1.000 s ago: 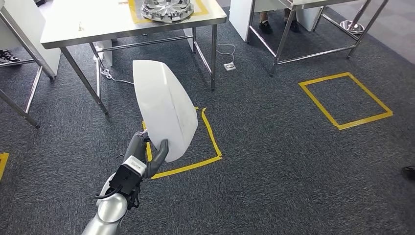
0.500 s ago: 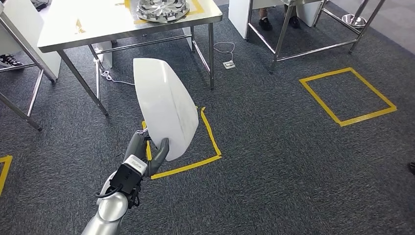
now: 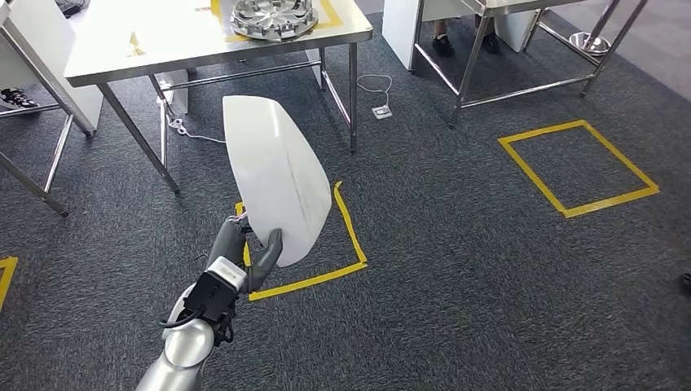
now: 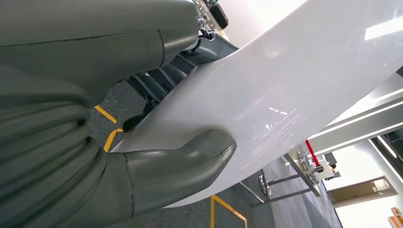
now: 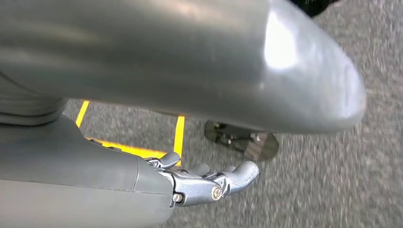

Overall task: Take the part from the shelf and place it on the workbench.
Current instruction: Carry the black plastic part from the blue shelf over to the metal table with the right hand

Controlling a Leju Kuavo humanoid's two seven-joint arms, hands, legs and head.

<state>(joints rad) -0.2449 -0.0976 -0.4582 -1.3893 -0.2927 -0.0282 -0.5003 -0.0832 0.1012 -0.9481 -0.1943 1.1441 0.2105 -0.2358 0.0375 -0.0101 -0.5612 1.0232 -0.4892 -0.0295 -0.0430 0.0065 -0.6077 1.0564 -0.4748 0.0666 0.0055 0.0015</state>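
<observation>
I have the part [image 3: 275, 179] in the left robot hand [image 3: 244, 257], up off the floor over the yellow taped square [image 3: 350, 236]; the desk [image 3: 163, 41] sits at about 11 o'clock from it, well apart. The part looks like a big white moulded shell, glossy, thin-walled, curved. My guess is it's light for its size, fairly stiff but able to flex at the edges, and slippery. The grip is at its lower edge only: thumb [image 4: 190, 161] pressed on the convex face, darker fingers [image 4: 157, 88] behind, so most of the panel stands above the robot hand and can lever or swing as I walk. I'd take it slowly, no sharp wrist turns. A hold nearer the middle would be steadier, but the rim is the only place the fingers can wrap. The glossy face likely scuffs easily, so I'd set it down gently, keeping off the metal wheel-like piece [image 3: 273, 16] at the desk's far end. The right robot hand [image 5: 209, 183] hangs over the carpet, grasping nothing, fingers only loosely curled.
</observation>
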